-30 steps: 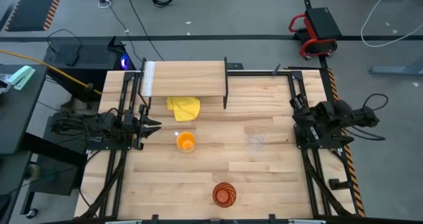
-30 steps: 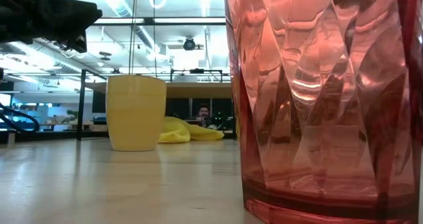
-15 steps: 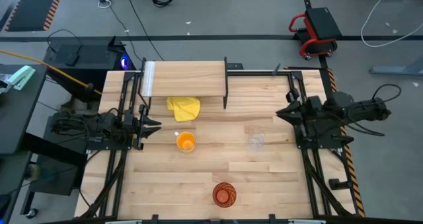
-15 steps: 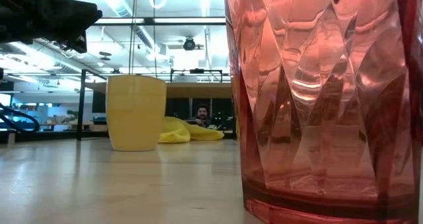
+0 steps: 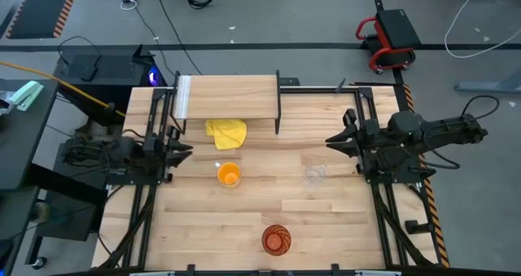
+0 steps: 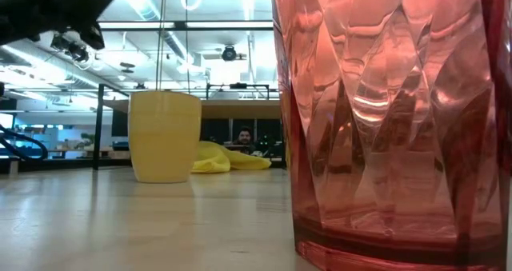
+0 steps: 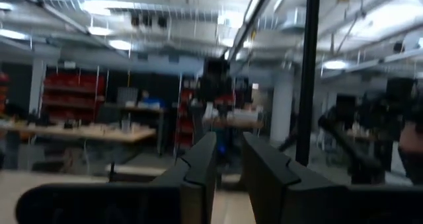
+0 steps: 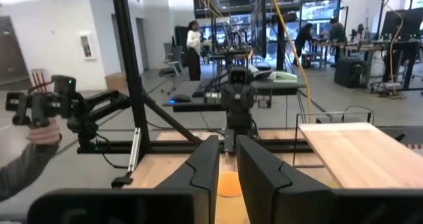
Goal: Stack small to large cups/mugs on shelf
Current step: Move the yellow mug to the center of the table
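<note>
On the desk (image 5: 326,219), all three vessels stand apart and none has reached the shelf (image 5: 228,97), so by the look of it the stacking has not begun. The orange mug (image 5: 229,175) stands just in front of the yellow cloth (image 5: 226,133), near the left side. The small clear cup (image 5: 315,175) stands right of centre, well apart from the mug. The tall tumbler (image 5: 275,239) stands alone near the front edge; in the low view it fills the right of the picture, with the mug farther back beside the cloth. The shelf top carries nothing, and the cloth lies partly under its front edge.

The left end effector (image 5: 184,151) sits at the left side of the desk, pointing inward toward the mug but clear of it. Its wrist view shows the two fingers (image 7: 198,168) a narrow gap apart with nothing between them: released, not grasping.

The right end effector (image 5: 332,140) is raised at the right side, pointing inward, near the clear cup but not touching it. Its fingers (image 8: 205,168) likewise stand slightly apart on nothing; beyond them the mug shows across the desk.

Remaining work, as judged: nest the clear cup into the mug, nest the mug into the tumbler, and place the stack on the shelf. No step is complete.
</note>
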Controlling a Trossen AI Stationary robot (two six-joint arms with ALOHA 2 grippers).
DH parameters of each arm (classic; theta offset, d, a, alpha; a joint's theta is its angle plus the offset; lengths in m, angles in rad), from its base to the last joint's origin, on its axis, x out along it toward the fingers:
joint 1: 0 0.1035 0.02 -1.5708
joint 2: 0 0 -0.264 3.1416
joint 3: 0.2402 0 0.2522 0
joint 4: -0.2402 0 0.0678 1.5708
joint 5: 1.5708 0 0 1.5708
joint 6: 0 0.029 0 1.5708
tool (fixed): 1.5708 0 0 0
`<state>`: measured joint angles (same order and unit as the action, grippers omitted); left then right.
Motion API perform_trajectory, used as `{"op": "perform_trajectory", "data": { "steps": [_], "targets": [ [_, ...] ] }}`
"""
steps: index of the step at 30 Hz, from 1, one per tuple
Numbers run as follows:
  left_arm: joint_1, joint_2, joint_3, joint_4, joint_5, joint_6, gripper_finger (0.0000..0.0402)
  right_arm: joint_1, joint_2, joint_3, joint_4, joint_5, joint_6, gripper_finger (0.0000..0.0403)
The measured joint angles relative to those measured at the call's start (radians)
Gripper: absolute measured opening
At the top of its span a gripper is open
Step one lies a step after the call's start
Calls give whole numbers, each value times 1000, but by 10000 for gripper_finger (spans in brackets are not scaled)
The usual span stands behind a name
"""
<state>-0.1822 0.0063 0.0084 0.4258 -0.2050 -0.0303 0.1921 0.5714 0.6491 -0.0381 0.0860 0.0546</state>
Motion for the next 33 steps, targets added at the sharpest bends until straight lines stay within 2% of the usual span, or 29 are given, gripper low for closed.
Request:
{"op": "perform_trajectory", "data": {
  "steps": [5,10,17,23,33],
  "targets": [
    [0,0,1,94,0,41,75,0,-1,0,3,0,59,60],
    [0,25,37,96,-7,48,84,0,-1,0,1,0,77,60],
    [0,220,149,21,-63,43,83,0,0,0,-35,0,84,60],
    [4,432,349,-209,-184,33,74,0,0,0,-87,0,134,60],
    [145,756,750,-797,-194,-233,79,0,0,0,-211,0,208,59]
  ]
}}
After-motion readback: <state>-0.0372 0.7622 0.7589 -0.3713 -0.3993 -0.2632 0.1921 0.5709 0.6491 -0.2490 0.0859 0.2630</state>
